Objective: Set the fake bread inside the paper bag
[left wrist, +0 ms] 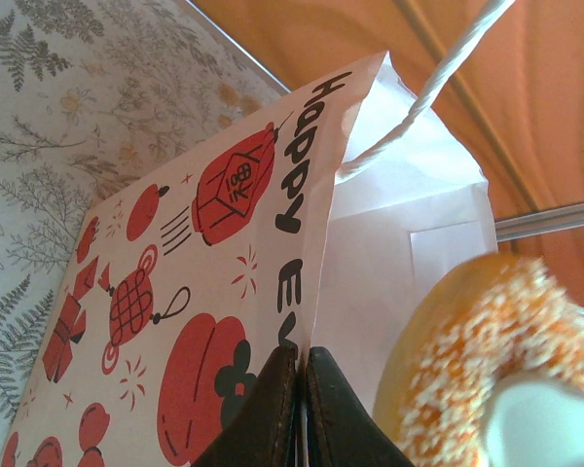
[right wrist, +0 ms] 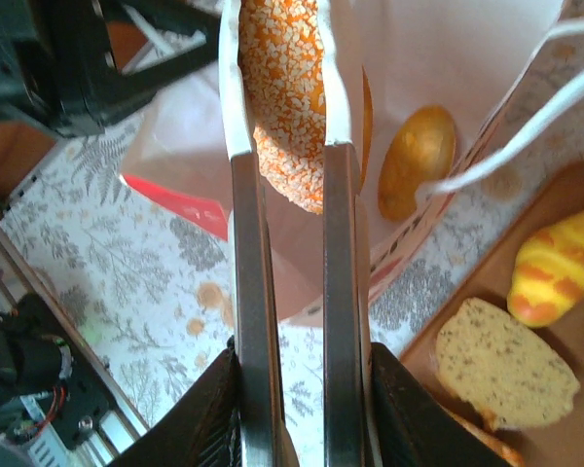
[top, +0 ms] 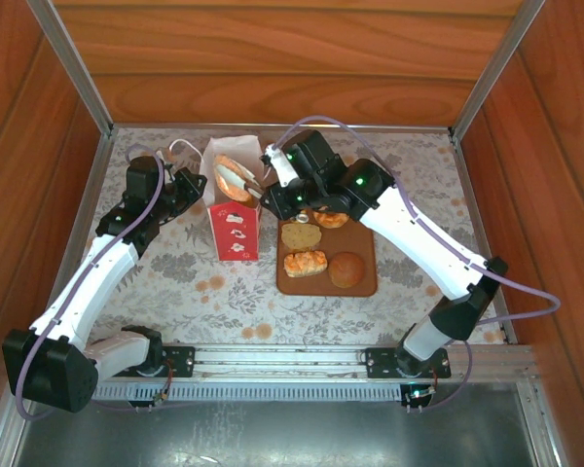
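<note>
Wood-panelled walls (top: 273, 58) enclose a floral-patterned table (top: 175, 277).

Table (top: 175, 277) has a grey-and-tan floral cover, with wood-panel walls on three sides and a metal rail along the near edge. An upright paper bag (top: 236, 232) stands on it left of centre, mouth open upward. A flat brown tray (top: 323, 287) lies just right of the bag; can't tell if they touch.

Paper bag (top: 236, 219) stands left of the tray (top: 321, 285) (fake bread (top: 305, 263) on it).
</note>
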You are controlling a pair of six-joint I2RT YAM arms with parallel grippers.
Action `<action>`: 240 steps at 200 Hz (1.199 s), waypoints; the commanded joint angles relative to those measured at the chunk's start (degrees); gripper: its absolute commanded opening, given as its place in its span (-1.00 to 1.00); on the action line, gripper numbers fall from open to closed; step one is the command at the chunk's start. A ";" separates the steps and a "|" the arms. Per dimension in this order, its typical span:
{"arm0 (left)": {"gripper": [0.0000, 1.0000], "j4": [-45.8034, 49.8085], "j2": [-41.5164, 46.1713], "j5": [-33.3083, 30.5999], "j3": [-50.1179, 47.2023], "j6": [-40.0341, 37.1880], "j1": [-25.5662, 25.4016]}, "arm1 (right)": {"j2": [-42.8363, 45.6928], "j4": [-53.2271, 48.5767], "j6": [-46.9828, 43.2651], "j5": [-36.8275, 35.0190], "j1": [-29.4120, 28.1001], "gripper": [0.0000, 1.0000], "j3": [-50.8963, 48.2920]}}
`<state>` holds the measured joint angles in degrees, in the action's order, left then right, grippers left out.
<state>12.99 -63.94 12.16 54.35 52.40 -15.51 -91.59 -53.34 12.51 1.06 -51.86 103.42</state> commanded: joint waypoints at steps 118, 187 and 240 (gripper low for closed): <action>-0.81 -0.57 1.23 -0.23 -0.39 0.27 0.02 | 2.85 -2.25 1.70 -2.72 -0.64 -0.08 -0.85; -0.81 -0.51 0.97 0.05 -0.17 0.27 -0.04 | 3.87 -1.61 1.87 -3.70 -0.66 0.05 -1.66; -0.81 -0.56 0.91 0.21 -0.12 0.24 -0.04 | 5.94 0.56 2.21 -2.90 -0.67 0.02 -2.68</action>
<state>12.99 -63.92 12.08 54.35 52.40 -15.51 -88.82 -55.53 14.04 -1.83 -52.12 101.03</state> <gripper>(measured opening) 0.096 0.511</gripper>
